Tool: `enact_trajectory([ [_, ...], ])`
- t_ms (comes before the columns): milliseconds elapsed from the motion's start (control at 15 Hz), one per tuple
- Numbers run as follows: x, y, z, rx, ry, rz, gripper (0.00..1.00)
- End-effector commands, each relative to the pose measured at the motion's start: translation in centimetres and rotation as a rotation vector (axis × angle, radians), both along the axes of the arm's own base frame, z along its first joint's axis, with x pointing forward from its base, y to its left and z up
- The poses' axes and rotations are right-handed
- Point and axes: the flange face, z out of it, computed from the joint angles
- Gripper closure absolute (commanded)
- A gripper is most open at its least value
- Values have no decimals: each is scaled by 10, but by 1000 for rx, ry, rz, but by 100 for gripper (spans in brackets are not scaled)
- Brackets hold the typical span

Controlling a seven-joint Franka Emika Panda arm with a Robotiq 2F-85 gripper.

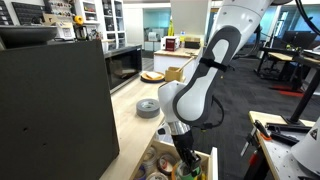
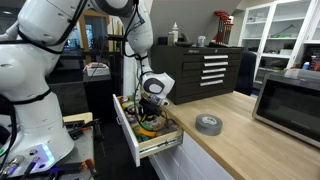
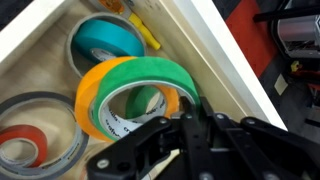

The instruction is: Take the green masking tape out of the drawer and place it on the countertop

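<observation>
In the wrist view the green masking tape [image 3: 140, 78] is a green ring resting against an orange-yellow roll [image 3: 90, 100] inside the drawer [image 3: 215, 50]. My gripper [image 3: 185, 118] is shut on the near wall of the green ring. In both exterior views the gripper [image 1: 185, 155] [image 2: 150, 108] reaches down into the open drawer [image 1: 210, 162] [image 2: 135, 148]; the green tape shows there below the hand. The pale wooden countertop [image 1: 135, 125] [image 2: 235, 145] runs beside the drawer.
A grey tape roll [image 1: 148, 107] [image 2: 208, 124] lies on the countertop. The drawer also holds a teal roll [image 3: 105, 40], a grey roll with a red one inside [image 3: 30, 150] and a yellow marker [image 3: 147, 32]. A microwave [image 1: 125, 65] [image 2: 290, 100] stands on the counter.
</observation>
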Motion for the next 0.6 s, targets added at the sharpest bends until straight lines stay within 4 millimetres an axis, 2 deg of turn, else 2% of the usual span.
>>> enact_trajectory([
  [0, 4, 4, 40, 5, -41, 21, 97],
  [533, 24, 16, 124, -61, -182, 62, 97],
])
